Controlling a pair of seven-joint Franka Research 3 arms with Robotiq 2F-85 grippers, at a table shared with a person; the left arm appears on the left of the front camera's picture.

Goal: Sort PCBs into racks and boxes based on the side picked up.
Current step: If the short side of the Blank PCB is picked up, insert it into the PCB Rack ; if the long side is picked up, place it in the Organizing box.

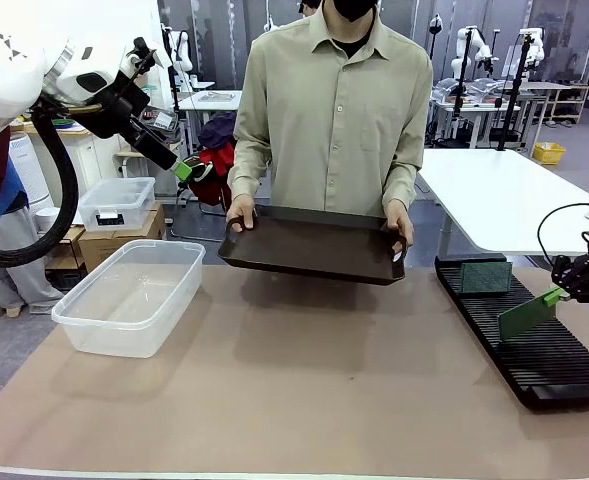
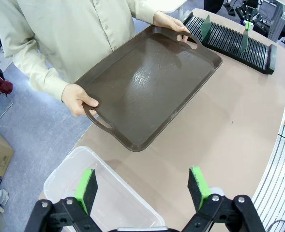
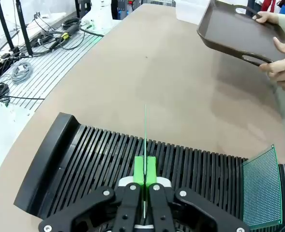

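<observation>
Sorting is looking nearly finished: one PCB [image 1: 485, 276] is already standing in the rack [image 1: 564, 385], well beyond the right gripper [image 3: 144, 170], whose jaws are clamping the second PCB [image 3: 145, 140] edge-on directly above the slots. What seems left is seating and releasing that board. The left gripper [image 2: 143, 189] is hanging with jaws wide apart, gripping nothing, over the box [image 2: 65, 175]. Ahead of them, a person is holding a tray [image 2: 147, 87] above the table's far edge.

no text, label or number is legible on anything here.
</observation>
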